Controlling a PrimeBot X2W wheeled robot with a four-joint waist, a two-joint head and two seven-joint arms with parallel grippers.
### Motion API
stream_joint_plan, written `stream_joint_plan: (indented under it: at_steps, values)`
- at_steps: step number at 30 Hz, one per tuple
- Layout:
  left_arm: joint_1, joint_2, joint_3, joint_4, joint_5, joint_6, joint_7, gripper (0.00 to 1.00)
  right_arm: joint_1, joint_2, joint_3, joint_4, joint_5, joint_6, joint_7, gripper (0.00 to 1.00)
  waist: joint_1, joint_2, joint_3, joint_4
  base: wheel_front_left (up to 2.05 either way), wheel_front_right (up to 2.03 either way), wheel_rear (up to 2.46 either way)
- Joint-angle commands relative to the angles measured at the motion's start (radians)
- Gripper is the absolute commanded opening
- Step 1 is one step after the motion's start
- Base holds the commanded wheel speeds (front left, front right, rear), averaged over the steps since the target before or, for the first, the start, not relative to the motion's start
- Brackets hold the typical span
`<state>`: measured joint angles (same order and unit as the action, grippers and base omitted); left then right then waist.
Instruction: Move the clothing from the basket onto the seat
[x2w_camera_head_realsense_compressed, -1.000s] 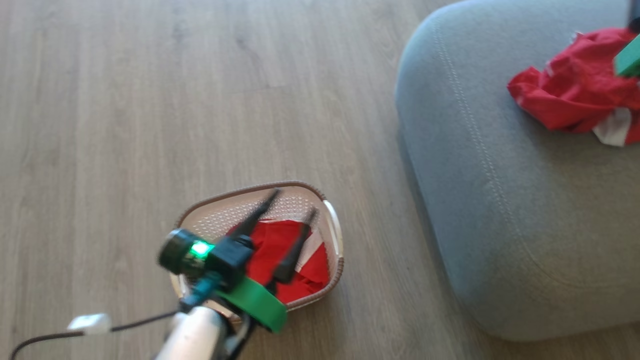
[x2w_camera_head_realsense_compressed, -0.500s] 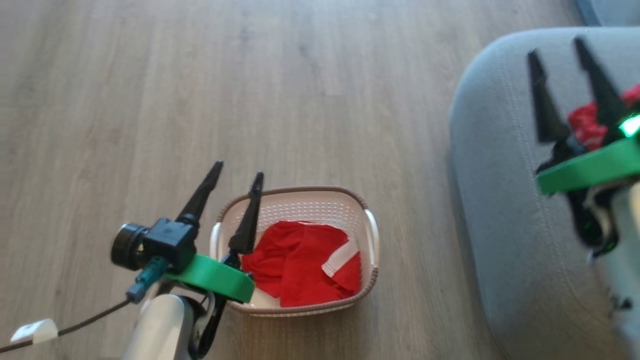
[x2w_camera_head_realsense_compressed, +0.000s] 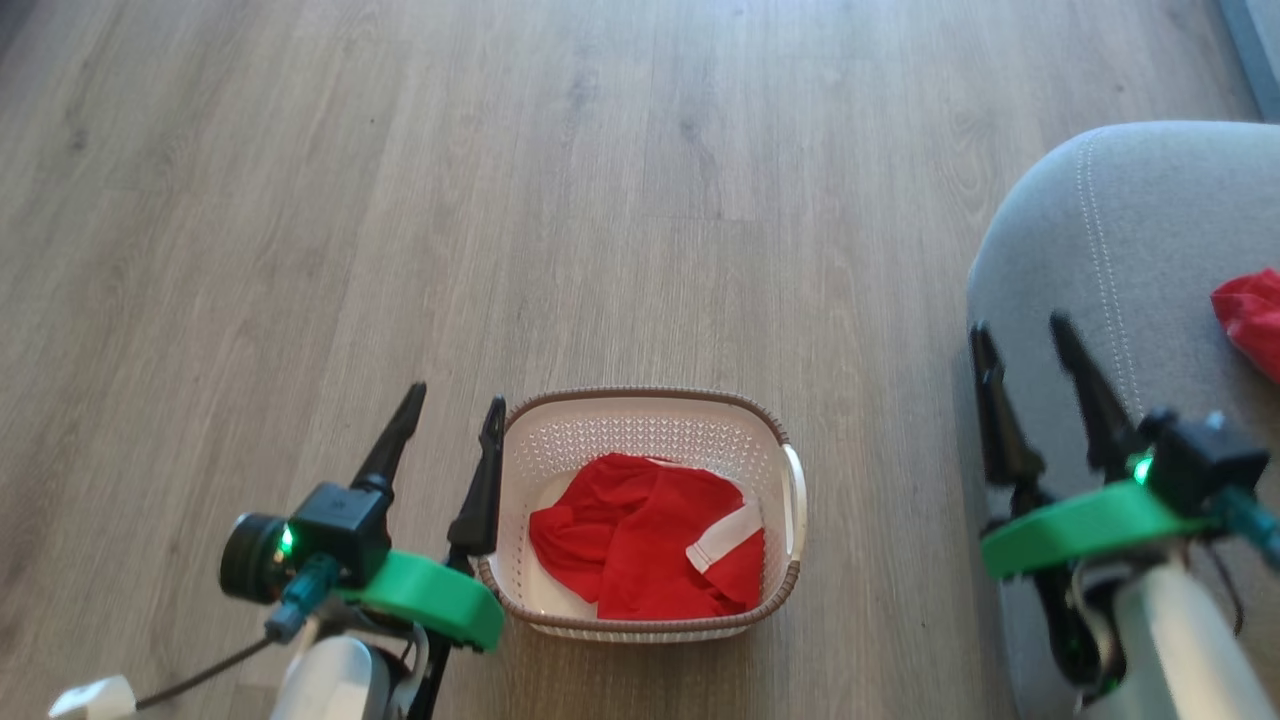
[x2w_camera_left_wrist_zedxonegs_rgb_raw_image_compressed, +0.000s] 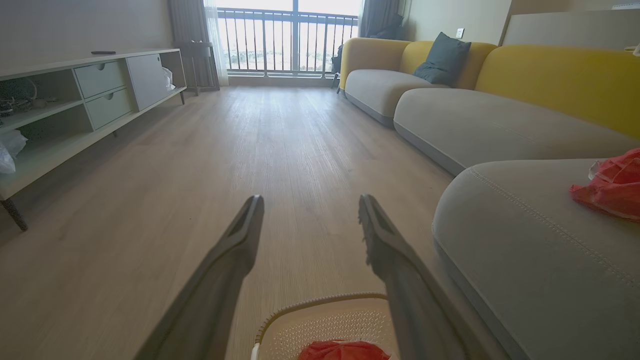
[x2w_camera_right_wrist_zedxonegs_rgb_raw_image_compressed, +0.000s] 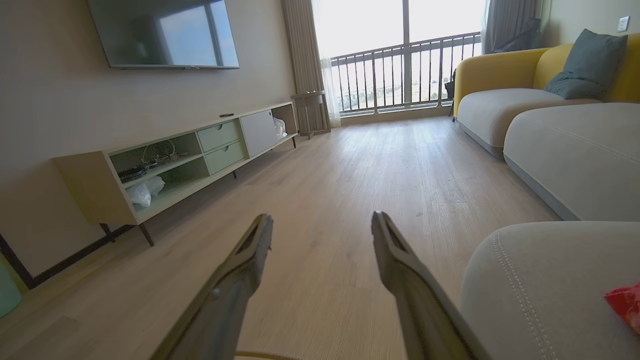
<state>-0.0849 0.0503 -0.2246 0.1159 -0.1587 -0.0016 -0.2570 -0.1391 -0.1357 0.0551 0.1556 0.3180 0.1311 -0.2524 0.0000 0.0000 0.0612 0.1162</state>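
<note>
While left claw (x2w_camera_head_realsense_compressed: 455, 397) and right claw (x2w_camera_head_realsense_compressed: 1020, 326) are hanging spread and empty, clothing (x2w_camera_head_realsense_compressed: 640, 540) in the basket (x2w_camera_head_realsense_compressed: 640, 393) is lying just right of the left claw, the nearer one.

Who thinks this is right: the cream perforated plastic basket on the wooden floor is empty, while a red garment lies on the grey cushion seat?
Wrong: the cream perforated plastic basket is not empty. The head view shows bright red fabric clothing inside it; the rest holds.
</note>
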Motion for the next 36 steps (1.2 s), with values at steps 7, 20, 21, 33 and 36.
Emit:
stream_joint_plan:
  at_steps: [7,20,21,33,36]
  values:
    - [-0.003,0.0,0.006,-0.014,0.018,0.028,-0.005,1.0,0.086,0.047,-0.023,-0.008,-0.059,0.0,-0.009,1.0,0.0,0.0,0.005,-0.002,0.0,0.0,0.0]
    - [0.001,0.0,0.013,-0.016,-0.006,0.044,-0.005,1.0,0.086,0.075,-0.053,0.002,-0.071,0.0,-0.009,1.0,0.0,0.0,-0.004,-0.026,0.0,0.0,0.0]
    - [0.001,0.0,0.011,-0.017,-0.008,0.044,-0.005,1.0,0.085,0.075,-0.052,0.002,-0.07,0.0,-0.009,1.0,0.0,0.0,-0.004,-0.026,0.0,0.0,0.0]
    - [0.0,0.0,-0.002,-0.015,-0.016,0.045,-0.005,1.0,0.08,0.078,-0.046,0.002,-0.071,0.0,-0.009,1.0,0.0,0.0,0.002,-0.023,0.0,0.0,0.0]
    - [-0.001,0.0,-0.001,-0.014,-0.016,0.043,-0.005,1.0,0.077,0.078,-0.043,0.005,-0.073,0.0,-0.009,1.0,0.0,0.0,0.001,-0.024,0.0,0.0,0.0]
